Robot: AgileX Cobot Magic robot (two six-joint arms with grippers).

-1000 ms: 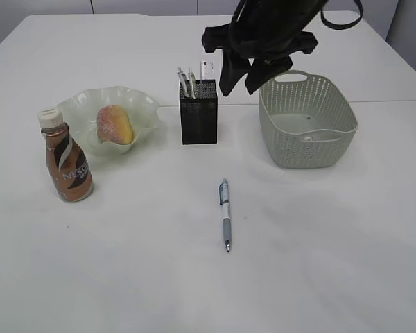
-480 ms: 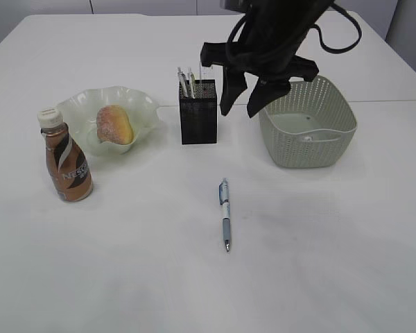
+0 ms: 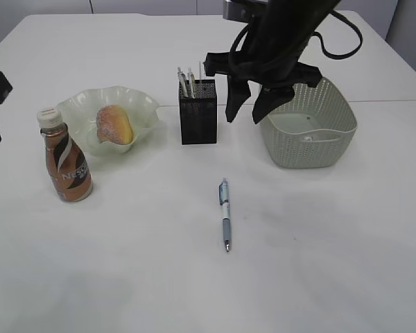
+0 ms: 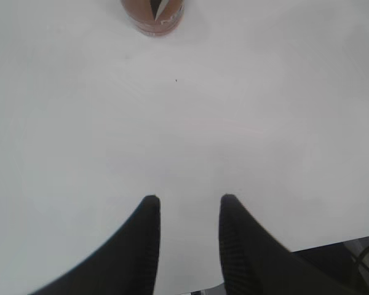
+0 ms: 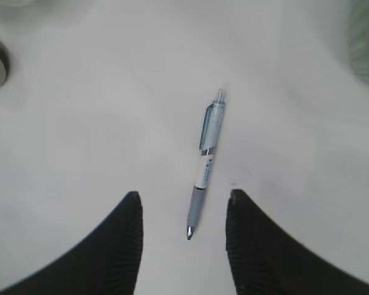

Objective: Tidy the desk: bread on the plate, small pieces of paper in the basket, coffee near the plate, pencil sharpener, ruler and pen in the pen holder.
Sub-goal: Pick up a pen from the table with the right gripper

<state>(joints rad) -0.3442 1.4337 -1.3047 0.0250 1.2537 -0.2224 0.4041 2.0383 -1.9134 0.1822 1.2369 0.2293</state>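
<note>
Across the white desk [image 3: 125, 277] the right gripper [image 3: 254, 104] is dropping from above the pen holder [image 3: 198, 119] toward the pen [image 3: 225, 214] — jaws apart, empty. The left gripper [image 4: 187, 212], also parted and empty, is edging in — the pen, lying loose mid-desk, looks next.

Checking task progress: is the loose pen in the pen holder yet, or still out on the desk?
Out. The pen lies flat on the table, in front of the pen holder and apart from it; the holder already contains other pens.
</note>
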